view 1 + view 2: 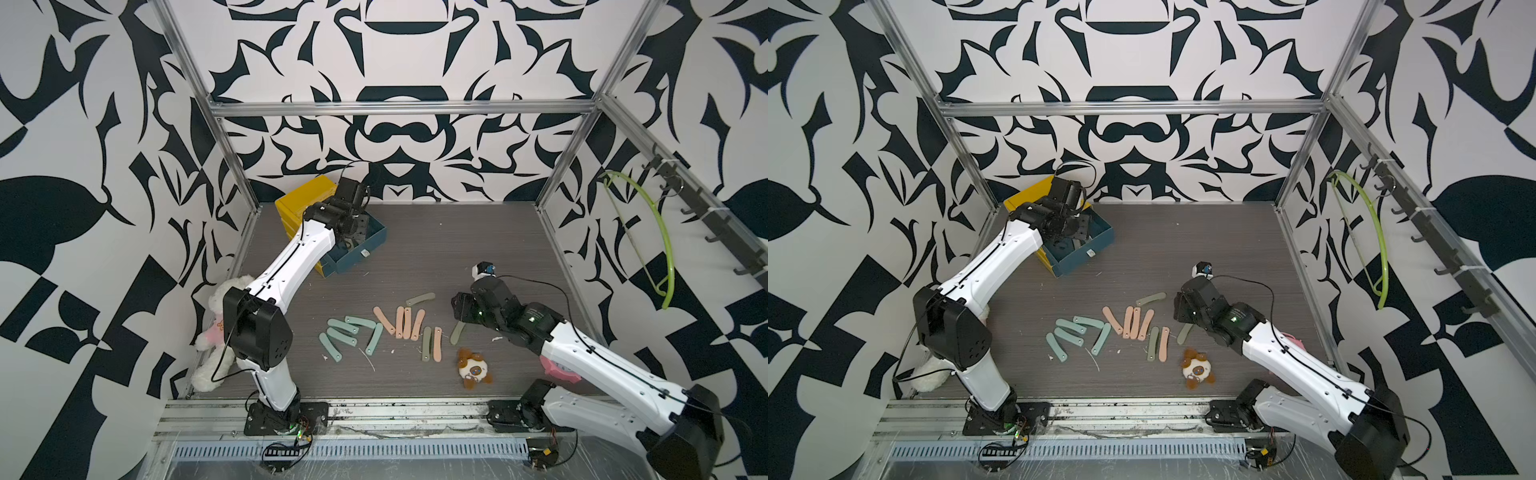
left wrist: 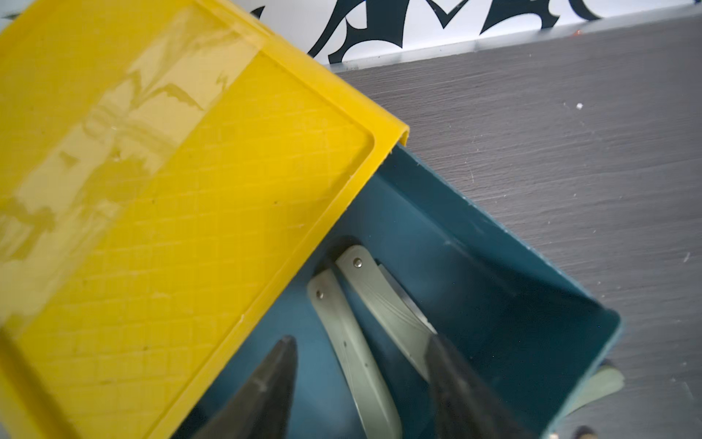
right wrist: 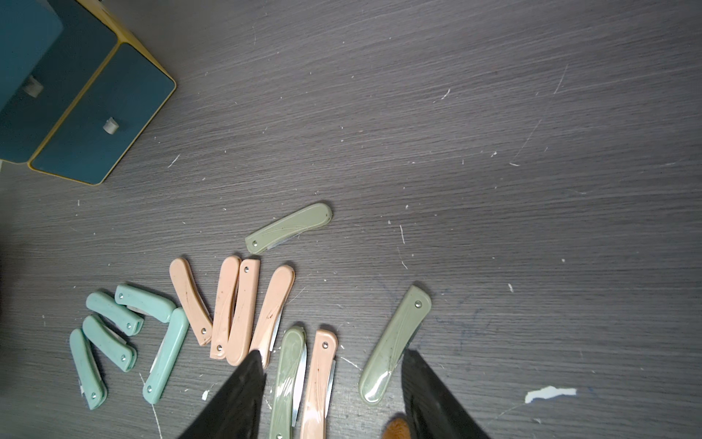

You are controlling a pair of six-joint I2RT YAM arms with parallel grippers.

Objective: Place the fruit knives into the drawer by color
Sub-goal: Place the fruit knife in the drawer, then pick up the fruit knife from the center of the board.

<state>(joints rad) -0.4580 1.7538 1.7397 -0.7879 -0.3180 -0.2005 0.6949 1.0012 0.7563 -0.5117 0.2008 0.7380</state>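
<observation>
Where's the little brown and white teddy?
In both top views the teddy lies on the table near its front edge, toward the right side, just right of the nearest peach knife.

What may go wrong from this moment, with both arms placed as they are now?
1. The right fingers hang open over an olive knife lying close beside a pink knife; closing there may catch both colours.
2. The left fingers stand open over two olive knives in the drawer; lifting askew may knock its wall or the yellow cabinet.
</observation>
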